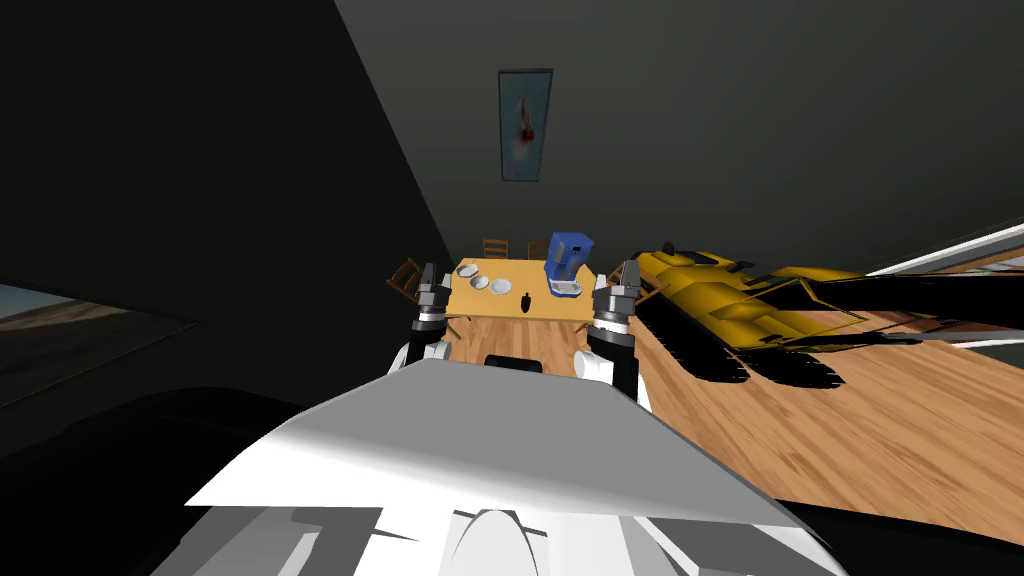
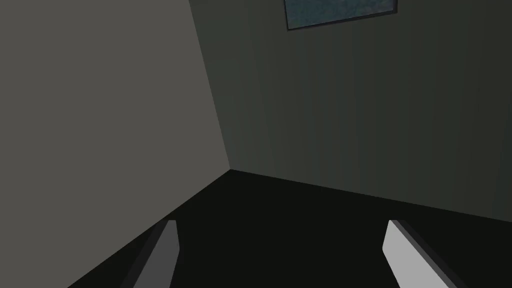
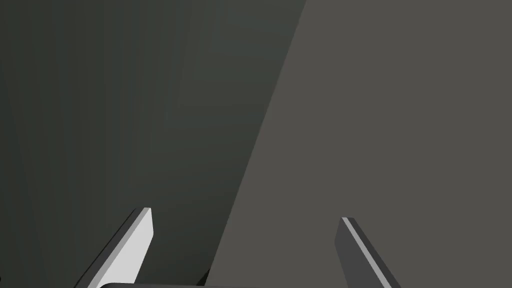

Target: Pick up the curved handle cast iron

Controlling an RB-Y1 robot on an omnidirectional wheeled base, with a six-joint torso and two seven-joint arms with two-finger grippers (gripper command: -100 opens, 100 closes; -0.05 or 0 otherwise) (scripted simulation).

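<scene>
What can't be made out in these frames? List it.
1. Small dark thing on the wooden table, head view: too small to tell shape or handle.
2. Three white dishes beside it, head view: too small to tell plates from bowls.
3. Left gripper and right gripper, open: wrist views face dim walls, away from the table.
4. Side chairs, head view: partly covered by both grippers.

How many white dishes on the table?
3, in a row on the wooden table left of the dark pan: far dish, middle dish, near dish. The blue machine may hide more.
</scene>
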